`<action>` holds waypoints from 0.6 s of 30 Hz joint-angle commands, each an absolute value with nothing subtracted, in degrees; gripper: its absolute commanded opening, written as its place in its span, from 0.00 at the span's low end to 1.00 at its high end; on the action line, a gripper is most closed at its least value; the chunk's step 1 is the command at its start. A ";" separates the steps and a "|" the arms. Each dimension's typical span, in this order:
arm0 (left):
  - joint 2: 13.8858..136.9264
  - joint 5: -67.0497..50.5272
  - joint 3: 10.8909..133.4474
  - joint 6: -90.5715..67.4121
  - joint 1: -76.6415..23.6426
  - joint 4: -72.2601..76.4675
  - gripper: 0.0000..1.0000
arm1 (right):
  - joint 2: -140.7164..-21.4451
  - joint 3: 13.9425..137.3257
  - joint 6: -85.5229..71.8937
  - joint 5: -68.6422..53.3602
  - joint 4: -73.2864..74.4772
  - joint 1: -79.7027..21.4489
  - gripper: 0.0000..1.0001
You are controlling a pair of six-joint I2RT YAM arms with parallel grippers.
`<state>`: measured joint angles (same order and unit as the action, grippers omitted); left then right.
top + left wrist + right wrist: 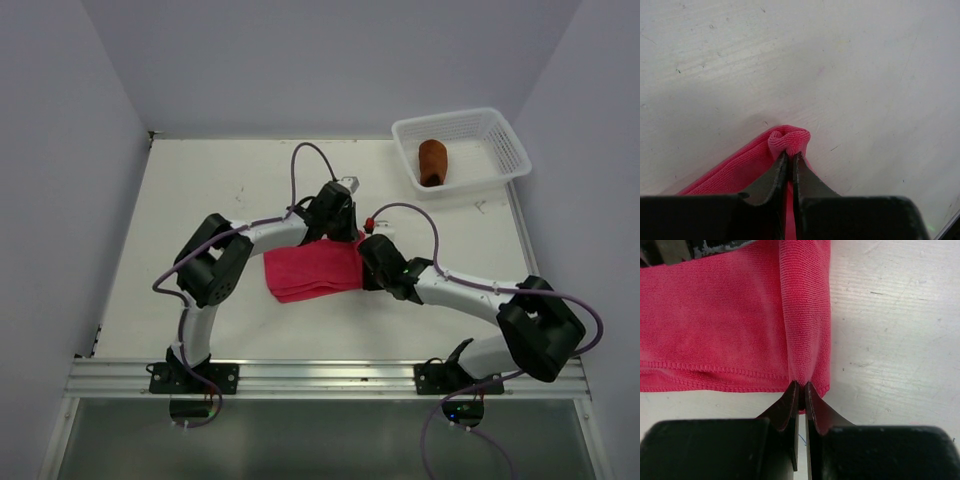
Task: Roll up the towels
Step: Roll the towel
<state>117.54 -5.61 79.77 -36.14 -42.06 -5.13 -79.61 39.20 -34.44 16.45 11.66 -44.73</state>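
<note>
The bright pink towel [310, 270] lies folded flat at the table's middle. My left gripper [345, 232] is shut on its far right corner, which bunches into a small fold [789, 140] at the fingertips [782, 162]. My right gripper [362, 262] is shut on the near right edge, pinching a raised ridge of pink cloth [805, 325] that runs away from the fingertips [794, 390]. The rust-brown towel [432, 162] sits rolled up inside the white mesh basket [505, 150] at the far right.
The white table [200, 200] is walled on the left, back and right. A metal rail [320, 375] runs along the near edge with both arm bases. Purple cables loop over the arms.
</note>
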 commanded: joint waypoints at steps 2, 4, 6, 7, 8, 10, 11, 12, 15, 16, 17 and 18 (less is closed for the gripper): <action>114.08 -2.64 79.37 -33.57 -39.64 1.58 0.00 | -81.47 40.08 -35.51 12.57 13.10 -45.62 0.04; 114.17 -2.64 79.01 -33.49 -39.55 1.76 0.00 | -82.17 39.90 -35.77 11.87 12.57 -45.62 0.06; 114.17 -2.64 78.49 -33.40 -39.46 1.76 0.00 | -82.53 39.73 -36.21 11.25 12.13 -45.62 0.09; 114.08 -2.46 78.14 -33.40 -39.46 1.76 0.00 | -82.62 39.64 -36.30 11.16 11.87 -45.62 0.10; 113.91 -2.03 77.79 -33.31 -39.46 1.84 0.00 | -82.70 39.46 -36.47 11.08 11.52 -45.62 0.11; 113.47 -1.76 76.73 -33.22 -39.38 2.37 0.00 | -82.53 39.20 -36.82 10.99 11.25 -45.62 0.15; 113.38 -1.58 76.38 -33.22 -39.29 2.37 0.00 | -82.53 39.20 -36.83 10.99 11.16 -45.62 0.17; 113.29 -1.58 76.03 -33.14 -39.20 2.46 0.00 | -82.44 39.20 -37.17 10.99 11.16 -45.62 0.19; 113.38 -1.32 75.41 -32.96 -38.94 2.55 0.00 | -81.83 39.64 -37.62 10.64 11.60 -45.62 0.24; 113.38 -1.32 75.24 -32.96 -38.94 2.64 0.00 | -81.57 39.81 -37.70 10.63 11.78 -45.62 0.24; 113.38 -1.23 74.97 -32.96 -38.94 2.90 0.00 | -81.30 39.90 -37.71 10.55 12.13 -45.62 0.27; 113.47 -1.23 74.54 -32.96 -38.94 3.16 0.00 | -80.43 39.99 -38.05 10.37 12.39 -45.62 0.30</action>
